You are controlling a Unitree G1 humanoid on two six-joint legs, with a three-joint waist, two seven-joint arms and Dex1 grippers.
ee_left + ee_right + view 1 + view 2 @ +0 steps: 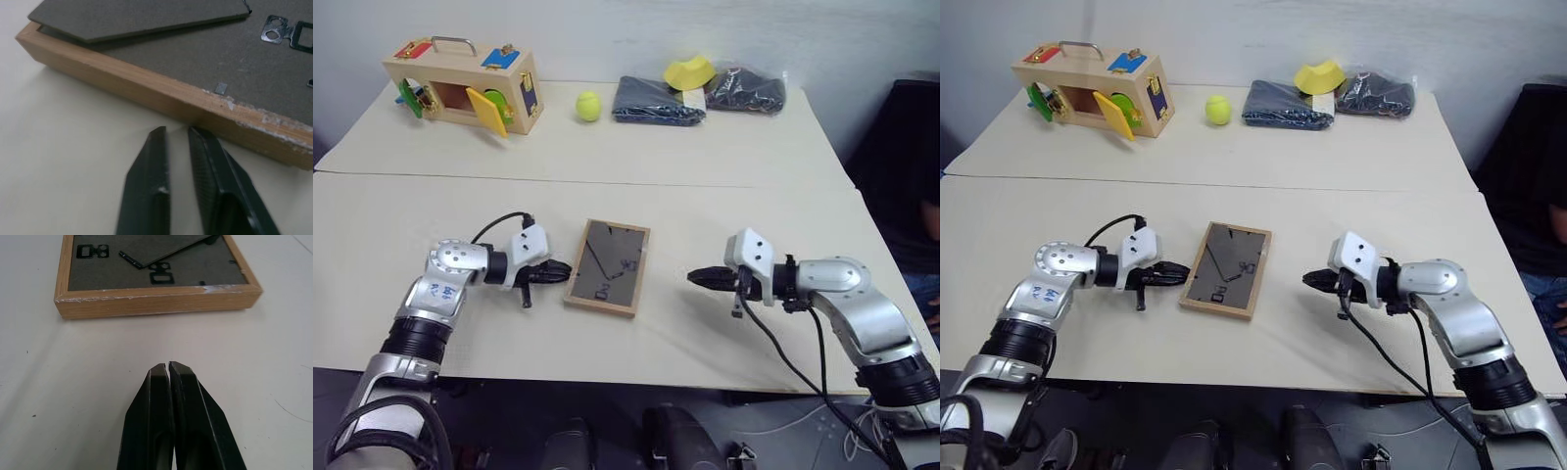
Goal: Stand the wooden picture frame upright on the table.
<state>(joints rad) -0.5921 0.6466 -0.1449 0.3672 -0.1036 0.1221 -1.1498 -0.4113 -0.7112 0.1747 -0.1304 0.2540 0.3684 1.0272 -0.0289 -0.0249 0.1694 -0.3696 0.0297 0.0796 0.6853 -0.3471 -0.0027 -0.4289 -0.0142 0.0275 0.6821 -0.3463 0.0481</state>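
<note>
The wooden picture frame [608,266] lies face-down on the table [724,162], between both grippers.

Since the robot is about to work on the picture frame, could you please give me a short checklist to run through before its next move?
1. Wooden picture frame lies flat, back panel up, not yet standing: ok to start.
2. Left gripper slightly open, tips at the frame's edge: ok.
3. Right gripper shut, short of the frame: ok.
4. Frame held by either gripper: not ok.
5. Fold-out stand opened out: not ok.
6. Table around the frame free of objects: ok.
</note>
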